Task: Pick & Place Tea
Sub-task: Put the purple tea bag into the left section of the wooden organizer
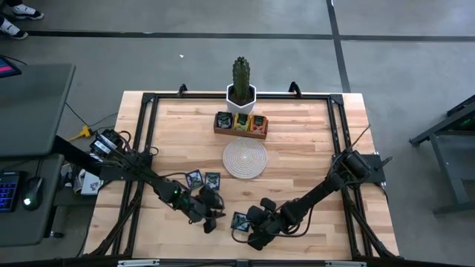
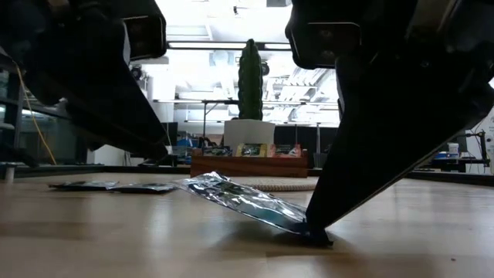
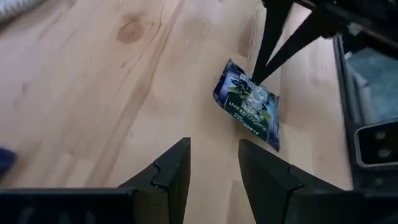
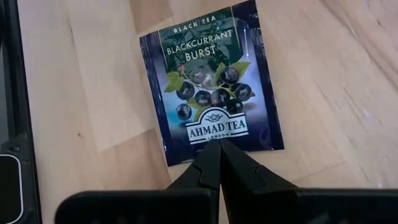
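A dark blue blackcurrant tea sachet point(image 4: 208, 87) lies near the table's near edge point(image 1: 239, 220). My right gripper point(image 4: 217, 146) is shut at the sachet's near edge. My left gripper point(image 3: 214, 165) is open and hovers over bare wood just left of that sachet point(image 3: 249, 104), touching nothing. Two more dark sachets point(image 1: 203, 179) lie flat on the table left of the round woven mat point(image 1: 245, 159). The brown wooden tray point(image 1: 240, 132) behind the mat holds several coloured sachets standing on edge. My right gripper is shut on the sachet's printed bottom edge point(image 4: 214, 138), pinched between the two fingertips point(image 2: 315, 230). The fingers slant down from the table's right. That edge sits at the table, and the rest of the sachet point(image 2: 231, 197) tilts up off the wood toward the left.
A potted cactus point(image 1: 240, 81) stands behind the tray at the far edge. The black frame rails point(image 1: 148, 133) run along the table's sides. The two arms are close together at the near edge. Bare wood lies to the right of the mat.
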You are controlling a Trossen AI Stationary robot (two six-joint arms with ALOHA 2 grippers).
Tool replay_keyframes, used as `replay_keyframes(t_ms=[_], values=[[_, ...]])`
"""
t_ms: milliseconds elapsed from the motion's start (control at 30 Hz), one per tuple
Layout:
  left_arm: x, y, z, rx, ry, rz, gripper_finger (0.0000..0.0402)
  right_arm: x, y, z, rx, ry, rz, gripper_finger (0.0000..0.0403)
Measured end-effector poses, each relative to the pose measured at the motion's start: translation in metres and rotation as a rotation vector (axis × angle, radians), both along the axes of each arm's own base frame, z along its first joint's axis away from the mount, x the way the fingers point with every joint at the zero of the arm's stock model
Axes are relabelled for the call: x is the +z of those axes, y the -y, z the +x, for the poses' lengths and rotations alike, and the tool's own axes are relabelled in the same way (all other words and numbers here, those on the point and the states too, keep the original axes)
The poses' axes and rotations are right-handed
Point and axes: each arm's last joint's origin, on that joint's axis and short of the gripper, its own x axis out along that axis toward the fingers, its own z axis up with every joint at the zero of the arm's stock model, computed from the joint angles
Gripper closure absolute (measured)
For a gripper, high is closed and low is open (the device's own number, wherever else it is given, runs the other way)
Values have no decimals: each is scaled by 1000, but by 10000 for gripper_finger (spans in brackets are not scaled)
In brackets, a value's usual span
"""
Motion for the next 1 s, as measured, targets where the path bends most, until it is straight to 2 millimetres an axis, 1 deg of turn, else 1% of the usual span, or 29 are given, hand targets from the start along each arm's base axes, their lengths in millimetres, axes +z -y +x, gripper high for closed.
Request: replay_keyframes(t_ms=[100,300,367,500,600,667,833,1000], values=[[0,-1,0,59,-13,-82,268,0,0,0,-2,0,-5,403],[0,-9,6,201,-48,-264,268,0,1,0,-2,4,-18,403],[-1,-12,8,218,-74,-324,268,0,1,0,-6,8,-24,403],[-13,-15,14,225,-152,-437,268,-1,2,0,-18,16,-40,403],[-19,-12,20,210,-145,-514,268,-1,2,0,-18,21,-59,403],[-24,-12,22,221,-139,-538,268,-1,3,0,-20,22,-61,403],[-26,-9,28,217,-93,-585,268,-1,3,1,-19,26,-72,403],[-27,-9,28,228,-88,-590,268,-1,3,1,-20,27,-73,403]])
